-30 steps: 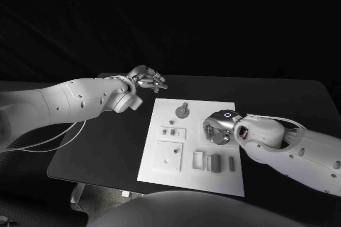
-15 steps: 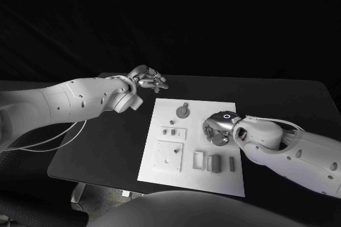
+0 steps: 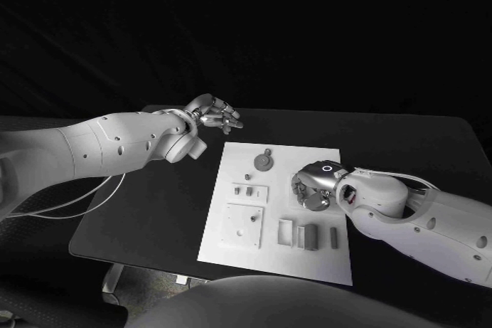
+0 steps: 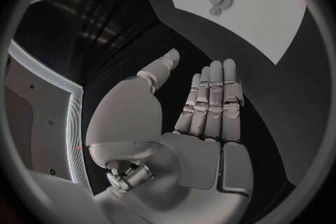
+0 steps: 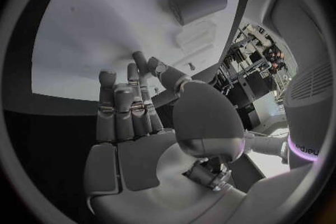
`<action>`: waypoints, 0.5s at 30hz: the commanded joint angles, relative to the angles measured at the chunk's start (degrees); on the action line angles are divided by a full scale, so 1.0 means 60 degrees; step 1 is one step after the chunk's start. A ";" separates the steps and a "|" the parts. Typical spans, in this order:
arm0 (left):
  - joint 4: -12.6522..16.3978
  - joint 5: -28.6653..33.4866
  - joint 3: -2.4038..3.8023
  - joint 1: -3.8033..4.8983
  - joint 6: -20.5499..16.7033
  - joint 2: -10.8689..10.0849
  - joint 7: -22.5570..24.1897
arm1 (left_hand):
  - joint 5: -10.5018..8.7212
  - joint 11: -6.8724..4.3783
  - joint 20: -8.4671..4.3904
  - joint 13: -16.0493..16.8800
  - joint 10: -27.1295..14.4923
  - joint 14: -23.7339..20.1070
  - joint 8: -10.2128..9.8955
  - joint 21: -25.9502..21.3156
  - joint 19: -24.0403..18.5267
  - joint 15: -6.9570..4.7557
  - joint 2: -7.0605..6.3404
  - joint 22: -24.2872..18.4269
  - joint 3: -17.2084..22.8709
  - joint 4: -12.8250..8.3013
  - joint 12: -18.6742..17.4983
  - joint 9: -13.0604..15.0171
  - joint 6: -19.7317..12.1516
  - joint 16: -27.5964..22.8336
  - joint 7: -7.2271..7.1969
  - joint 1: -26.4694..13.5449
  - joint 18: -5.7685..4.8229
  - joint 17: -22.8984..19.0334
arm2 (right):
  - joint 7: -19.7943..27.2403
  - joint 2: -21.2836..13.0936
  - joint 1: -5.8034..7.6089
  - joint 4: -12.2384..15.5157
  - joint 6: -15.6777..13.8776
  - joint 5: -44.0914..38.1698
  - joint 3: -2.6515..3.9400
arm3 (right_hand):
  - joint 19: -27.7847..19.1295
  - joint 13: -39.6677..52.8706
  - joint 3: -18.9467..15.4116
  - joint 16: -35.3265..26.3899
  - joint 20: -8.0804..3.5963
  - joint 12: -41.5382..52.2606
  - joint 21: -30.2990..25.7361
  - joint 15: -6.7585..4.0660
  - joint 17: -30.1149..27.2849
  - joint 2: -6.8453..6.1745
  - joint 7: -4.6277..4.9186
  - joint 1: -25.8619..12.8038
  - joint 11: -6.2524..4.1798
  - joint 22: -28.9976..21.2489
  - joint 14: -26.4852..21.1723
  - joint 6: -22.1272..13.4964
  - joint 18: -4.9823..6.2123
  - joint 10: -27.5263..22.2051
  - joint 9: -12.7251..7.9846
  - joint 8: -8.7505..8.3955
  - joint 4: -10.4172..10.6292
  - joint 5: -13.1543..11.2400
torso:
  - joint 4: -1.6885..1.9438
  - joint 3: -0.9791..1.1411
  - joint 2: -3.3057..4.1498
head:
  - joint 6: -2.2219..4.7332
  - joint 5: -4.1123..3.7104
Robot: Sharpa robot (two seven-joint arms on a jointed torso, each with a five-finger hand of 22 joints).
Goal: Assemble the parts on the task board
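Right hand [image 3: 313,189] still over the task board [image 3: 234,242], fingers spread, empty; left hand [image 3: 212,114] unchanged, fingers released.

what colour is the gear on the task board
Grey, darker than the white task board it lies on. The gear shows best in the left wrist view.

Black table against a dark surround

A black table [image 3: 153,214] is seen with its far edge lost in unlit blackness; beyond that edge nothing can be made out. Below the table's near left corner a pale leg or stand [image 3: 111,279] is glimpsed, and dark floor is seen beside it.
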 commanded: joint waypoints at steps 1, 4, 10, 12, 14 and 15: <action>0.0017 0.0061 0.0009 0.0013 0.0075 0.0013 0.0074 | 0.0012 0.0000 0.0016 -0.0015 -0.0055 0.0060 0.0012 -0.0041 0.0079 -0.0007 0.0020 0.0009 0.0001 0.0041 0.0004 -0.0011 -0.0068 -0.0032 -0.0015 0.0032 0.0128 0.0015 | 0.0124 0.0029 -0.0009 0.0048 -0.0124 -0.0076 0.0002 | 0.0042 -0.0014 0.0058 -0.0046 -0.0012 -0.0037 0.0051 -0.0005 -0.0015 -0.0060 0.0034 0.0008 0.0041 0.0137 0.0023 -0.0005 0.0415 -0.0029 -0.0008 -0.0042 0.0005 0.0021 | 0.0002 -0.0003 -0.0001 | 0.0002 -0.0003; 0.0016 0.0061 0.0009 0.0013 0.0079 0.0014 0.0072 | 0.0012 0.0000 0.0015 -0.0015 -0.0055 0.0061 0.0013 -0.0042 0.0079 -0.0007 0.0019 0.0010 0.0001 0.0041 0.0004 -0.0011 -0.0068 -0.0033 -0.0015 0.0033 0.0129 0.0017 | 0.0121 0.0025 -0.0009 0.0048 -0.0131 -0.0074 0.0002 | 0.0050 -0.0013 0.0069 -0.0044 -0.0013 -0.0036 0.0053 -0.0005 -0.0016 -0.0043 0.0032 0.0000 0.0040 0.0136 0.0025 0.0004 0.0415 -0.0022 -0.0008 -0.0040 0.0016 0.0022 | 0.0001 -0.0006 0.0000 | 0.0002 0.0000; 0.0015 0.0061 0.0009 0.0013 0.0079 0.0015 0.0072 | 0.0012 0.0000 0.0015 -0.0014 -0.0055 0.0061 0.0014 -0.0044 0.0080 -0.0008 0.0020 0.0011 0.0000 0.0042 0.0005 -0.0011 -0.0069 -0.0035 -0.0014 0.0034 0.0128 0.0020 | 0.0086 0.0033 -0.0009 0.0044 -0.0194 -0.0120 0.0002 | 0.0097 0.0045 0.0179 -0.0028 -0.0028 0.0069 0.0068 -0.0067 -0.0020 0.0273 -0.0057 -0.0020 -0.0031 0.0133 0.0061 0.0225 0.0415 0.0191 0.0037 0.0067 0.0110 0.0022 | 0.0003 -0.0004 -0.0001 | 0.0002 -0.0002; 0.0013 0.0061 0.0009 0.0013 0.0085 0.0015 0.0072 | 0.0012 0.0000 0.0016 -0.0014 -0.0055 0.0062 0.0015 -0.0044 0.0080 -0.0008 0.0021 0.0012 0.0000 0.0042 0.0006 -0.0011 -0.0069 -0.0035 -0.0014 0.0034 0.0128 0.0021 | 0.0084 0.0024 -0.0009 0.0052 -0.0251 -0.0162 0.0002 | 0.0128 0.0083 0.0275 -0.0019 -0.0038 0.0141 0.0078 -0.0117 -0.0025 0.0530 -0.0110 -0.0008 -0.0085 0.0131 0.0095 0.0364 0.0415 0.0331 0.0068 0.0137 0.0183 0.0023 | 0.0004 -0.0003 -0.0001 | 0.0002 0.0004; 0.0013 0.0061 0.0009 0.0013 0.0085 0.0014 0.0068 | 0.0012 0.0000 0.0015 -0.0014 -0.0055 0.0062 0.0016 -0.0045 0.0081 -0.0008 0.0022 0.0012 0.0000 0.0043 0.0006 -0.0011 -0.0069 -0.0036 -0.0015 0.0034 0.0128 0.0022 | 0.0054 0.0021 -0.0010 0.0064 -0.0263 -0.0237 0.0002 | 0.0169 0.0125 0.0395 -0.0008 -0.0060 0.0215 0.0101 -0.0191 -0.0029 0.0657 -0.0174 0.0018 -0.0159 0.0135 0.0144 0.0515 0.0415 0.0480 0.0101 0.0209 0.0211 0.0023 | 0.0004 -0.0003 0.0001 | 0.0002 0.0002; 0.0014 0.0061 0.0009 0.0013 0.0084 0.0012 0.0068 | 0.0012 0.0000 0.0016 -0.0014 -0.0054 0.0062 0.0016 -0.0045 0.0081 -0.0008 0.0023 0.0012 0.0000 0.0043 0.0006 -0.0011 -0.0068 -0.0036 -0.0015 0.0034 0.0128 0.0023 | 0.0040 0.0018 -0.0010 0.0068 -0.0291 -0.0272 0.0002 | 0.0202 0.0140 0.0431 0.0009 -0.0076 0.0235 0.0121 -0.0218 -0.0027 0.0680 -0.0194 0.0012 -0.0186 0.0140 0.0183 0.0560 0.0415 0.0526 0.0112 0.0227 0.0210 0.0023 | 0.0003 -0.0002 0.0003 | 0.0002 0.0003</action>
